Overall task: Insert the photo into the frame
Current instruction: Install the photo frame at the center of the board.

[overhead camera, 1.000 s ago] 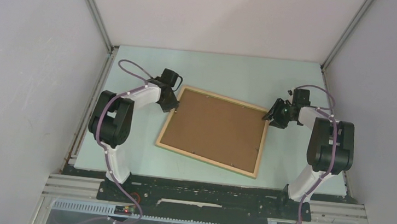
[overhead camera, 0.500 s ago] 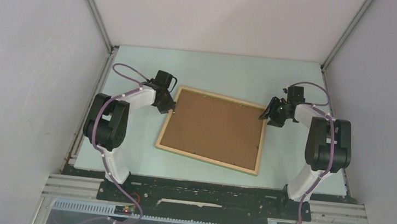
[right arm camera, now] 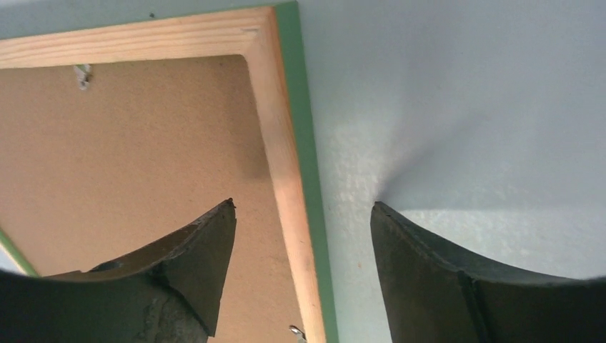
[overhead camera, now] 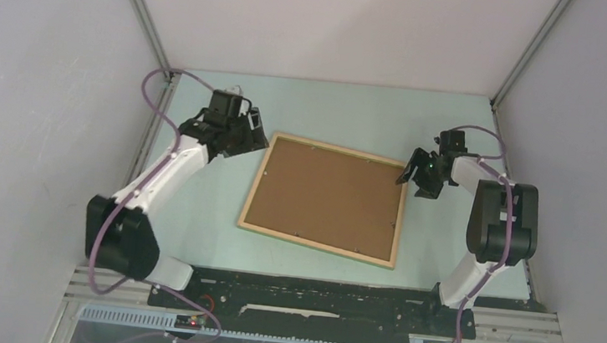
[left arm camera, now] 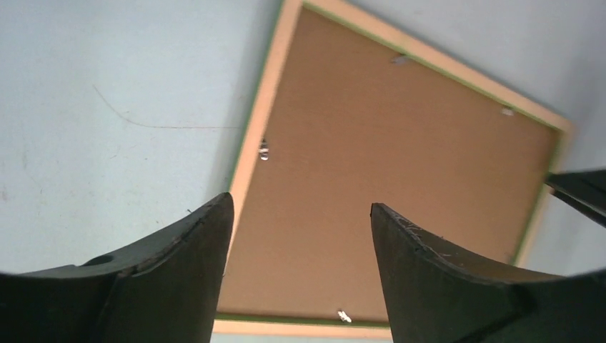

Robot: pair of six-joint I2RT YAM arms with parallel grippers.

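The frame [overhead camera: 315, 243] lies flat on the table with its pale wood side up, and the brown backing board [overhead camera: 327, 195] fills it. The photo is hidden. My left gripper [overhead camera: 246, 135] hovers off the frame's far left corner, open and empty. In the left wrist view the left gripper [left arm camera: 301, 201] looks down on the frame [left arm camera: 275, 71] and the backing board [left arm camera: 400, 157]. My right gripper [overhead camera: 417, 180] stands open at the far right corner. In the right wrist view the frame's wood and green edge [right arm camera: 275, 143] runs between the right gripper's [right arm camera: 303, 203] fingers.
Pale green table [overhead camera: 348, 113] is walled on the left, right and back. Small metal clips [left arm camera: 264, 150] sit along the board's edges. The right gripper's dark tip [left arm camera: 579, 189] shows beyond the frame's far edge in the left wrist view.
My left gripper came off the frame's far left corner, rose back to the left and opened. My right gripper opened wider and barely moved. The frame stays put.
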